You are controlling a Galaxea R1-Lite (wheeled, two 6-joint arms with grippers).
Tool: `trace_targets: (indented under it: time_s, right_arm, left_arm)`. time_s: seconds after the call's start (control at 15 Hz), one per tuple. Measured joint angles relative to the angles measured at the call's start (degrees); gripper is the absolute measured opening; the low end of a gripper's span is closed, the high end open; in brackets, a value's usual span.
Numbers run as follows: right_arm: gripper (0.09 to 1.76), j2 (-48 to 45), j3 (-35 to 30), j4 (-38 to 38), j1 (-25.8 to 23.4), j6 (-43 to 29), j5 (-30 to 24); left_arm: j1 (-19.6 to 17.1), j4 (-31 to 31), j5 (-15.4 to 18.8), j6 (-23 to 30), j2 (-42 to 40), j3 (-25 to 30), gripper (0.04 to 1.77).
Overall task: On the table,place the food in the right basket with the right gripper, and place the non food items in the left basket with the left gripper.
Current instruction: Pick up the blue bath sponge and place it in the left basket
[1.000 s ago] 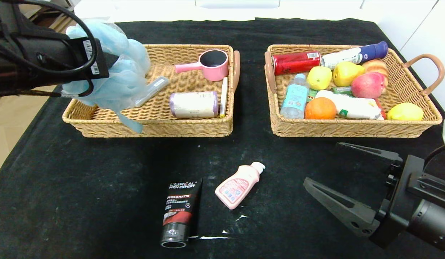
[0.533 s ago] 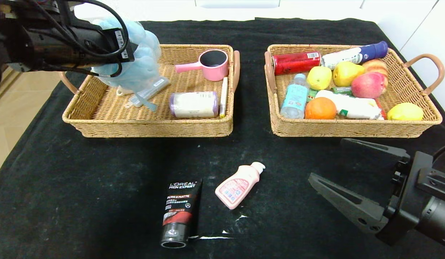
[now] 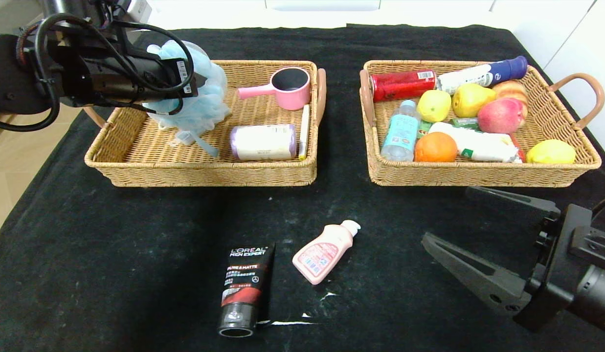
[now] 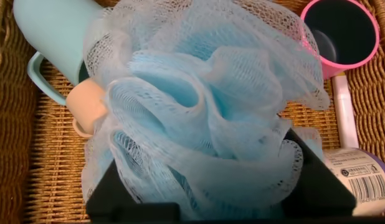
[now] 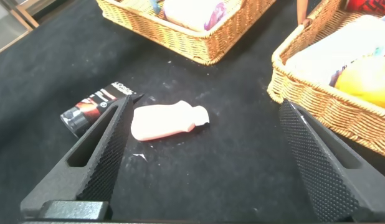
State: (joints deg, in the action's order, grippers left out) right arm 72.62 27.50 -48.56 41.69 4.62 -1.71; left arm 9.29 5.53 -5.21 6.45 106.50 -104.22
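My left gripper [image 4: 211, 180] hangs over the left basket [image 3: 209, 173], open, with a light blue mesh bath pouf [image 3: 197, 98] [image 4: 205, 106] still bulging between its fingers and hanging above the basket floor. My right gripper [image 3: 446, 214] [image 5: 206, 106] hovers open over the table's front right, holding nothing. A pink bottle with a white cap [image 3: 324, 253] [image 5: 164, 122] lies on the cloth ahead of it. A black L'Oreal tube [image 3: 244, 288] [image 5: 96, 106] lies beside the bottle. The right basket [image 3: 478, 176] holds fruit, bottles and a red can.
In the left basket lie a pink cup [image 3: 292, 88] [image 4: 342, 31], a purple and white roll [image 3: 263, 142] and a slim white stick [image 3: 304, 129]. A light blue mug [image 4: 52, 31] lies under the pouf. White scuffs [image 3: 287, 322] mark the black cloth.
The left arm has carried the pouf rightward and down over the left basket, and its jaws have spread apart. The right gripper has barely moved, still open.
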Motion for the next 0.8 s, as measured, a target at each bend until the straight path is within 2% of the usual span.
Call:
trace_targets:
  time_s: [0.33,0.8]
  right_arm:
    - [1.7,-0.02,0.06,-0.01,-0.05,0.0,-0.02]
    - [1.7,-0.07,-0.17,-0.15,0.01,0.76,-0.02]
  left_arm:
    - [-0.52,0.52,-0.11,0.09,0.11,-0.09,1.36]
    - [0.51,0.61,-0.68,0.27,-1.27,2.54,1.56]
